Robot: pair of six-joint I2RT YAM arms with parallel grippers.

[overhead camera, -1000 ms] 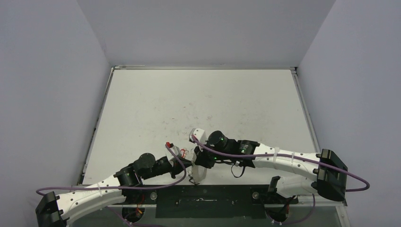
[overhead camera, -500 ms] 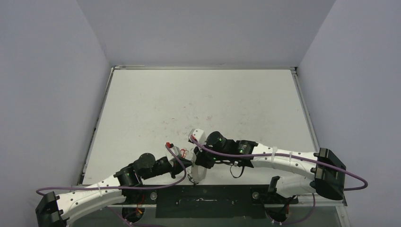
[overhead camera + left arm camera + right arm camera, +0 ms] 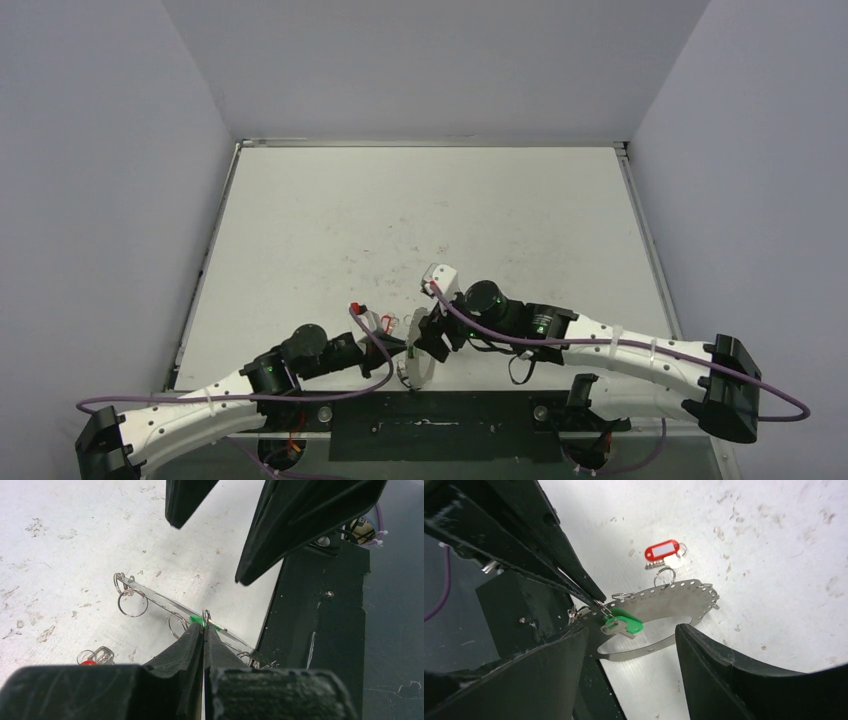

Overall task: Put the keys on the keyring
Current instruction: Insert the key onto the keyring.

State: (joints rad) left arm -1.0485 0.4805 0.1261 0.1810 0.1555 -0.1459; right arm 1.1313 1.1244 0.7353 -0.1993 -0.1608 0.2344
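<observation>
Black fingers of the left tool (image 3: 204, 630) are pressed fully together, pinching the rim of the keyring (image 3: 674, 597) where a small split ring carries the green key (image 3: 624, 625). I cannot tell whether the pads bite the steel band itself or only that little ring. The right tool (image 3: 207, 552) hangs just above the same spot with its jaws spread wide and nothing between them. The keyring is a flat, perforated steel crescent fringed with small rings (image 3: 132, 602). It is held up in the air by the left tool, over the near edge of the bench (image 3: 774, 555), roughly midway between the two arms, and its near end reaches over the black base plate (image 3: 320, 630). The green key appears to hang from it already. The red key (image 3: 663, 551) lies flat on the bench just to the far left of the band, close to one of the fringe rings but, as far as I can see, not linked to it. That key looks like the remaining work. The main risk is the left hold. A pinch that narrow on a thin rim could let the band swivel or slip if the right tool brushes it while reaching past. The red key's flat tag gives the fingers little to get under, so it may skid away. A nudge towards the near side could tip the band out of the left fingers.
</observation>
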